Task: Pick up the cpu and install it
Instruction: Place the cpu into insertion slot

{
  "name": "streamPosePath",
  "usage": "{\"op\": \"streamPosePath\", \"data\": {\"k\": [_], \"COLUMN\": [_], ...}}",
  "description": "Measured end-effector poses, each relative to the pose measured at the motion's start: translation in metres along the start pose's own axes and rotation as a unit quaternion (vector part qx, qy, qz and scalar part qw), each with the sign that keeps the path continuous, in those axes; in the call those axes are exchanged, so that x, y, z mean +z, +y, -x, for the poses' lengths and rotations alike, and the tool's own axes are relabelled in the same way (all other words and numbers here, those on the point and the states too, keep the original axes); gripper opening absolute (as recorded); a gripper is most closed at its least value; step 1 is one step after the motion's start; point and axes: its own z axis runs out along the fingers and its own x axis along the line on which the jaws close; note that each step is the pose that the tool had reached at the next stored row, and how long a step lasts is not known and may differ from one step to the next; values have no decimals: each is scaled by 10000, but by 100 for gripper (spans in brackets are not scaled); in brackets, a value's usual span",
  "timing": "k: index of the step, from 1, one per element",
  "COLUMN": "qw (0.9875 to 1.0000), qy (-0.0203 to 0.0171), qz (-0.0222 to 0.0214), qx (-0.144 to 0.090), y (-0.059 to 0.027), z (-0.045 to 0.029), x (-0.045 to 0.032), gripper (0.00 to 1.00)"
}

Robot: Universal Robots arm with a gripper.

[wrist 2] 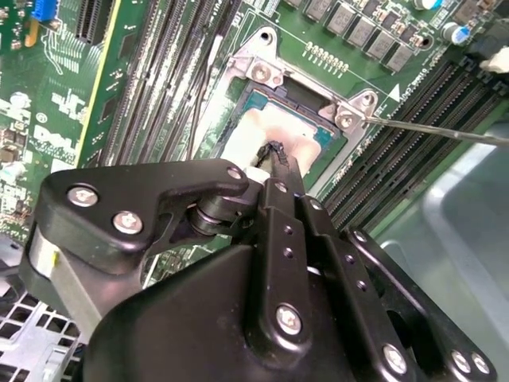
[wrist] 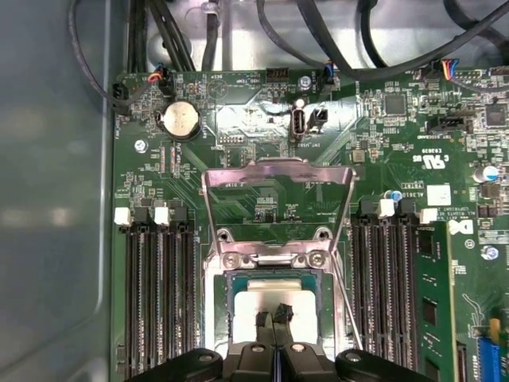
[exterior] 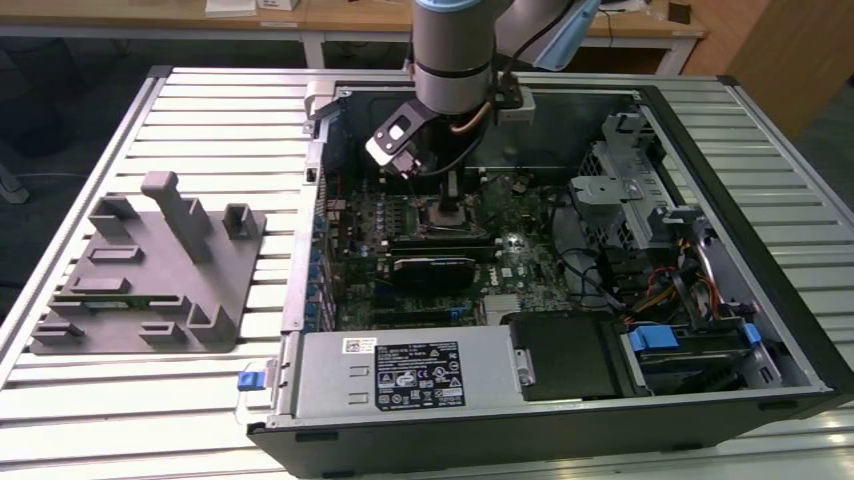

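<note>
The cpu (wrist: 253,300), a flat square chip with a pale metal top, lies in the motherboard socket (wrist: 232,280). In the second wrist view the cpu (wrist 2: 266,127) sits inside the socket frame (wrist 2: 266,73). The socket's metal load plate (wrist: 277,171) stands swung open, and its thin lever (wrist 2: 445,132) sticks out to the side. My gripper (wrist: 274,316) hangs straight above the chip. Its narrow fingertips (wrist 2: 276,153) are drawn together and rest on or just over the chip's top. In the exterior view the gripper (exterior: 450,203) reaches down into the open computer case (exterior: 747,130) over the socket.
Memory slots (wrist: 155,294) flank the socket, and a green module (wrist: 429,294) stands in one. Cables (wrist: 238,32) run along the case wall. The power supply (exterior: 400,375) and drive cage (exterior: 627,190) crowd the case. A grey fixture (exterior: 147,270) sits at the exterior view's left.
</note>
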Motion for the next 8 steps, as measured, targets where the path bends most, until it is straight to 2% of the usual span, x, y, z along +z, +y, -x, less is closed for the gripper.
{"op": "streamPosePath", "data": {"k": [8], "qw": [10000], "qy": [-2], "qz": [0], "qx": [0], "y": [13], "z": [-11], "x": [-199], "gripper": [11]}}
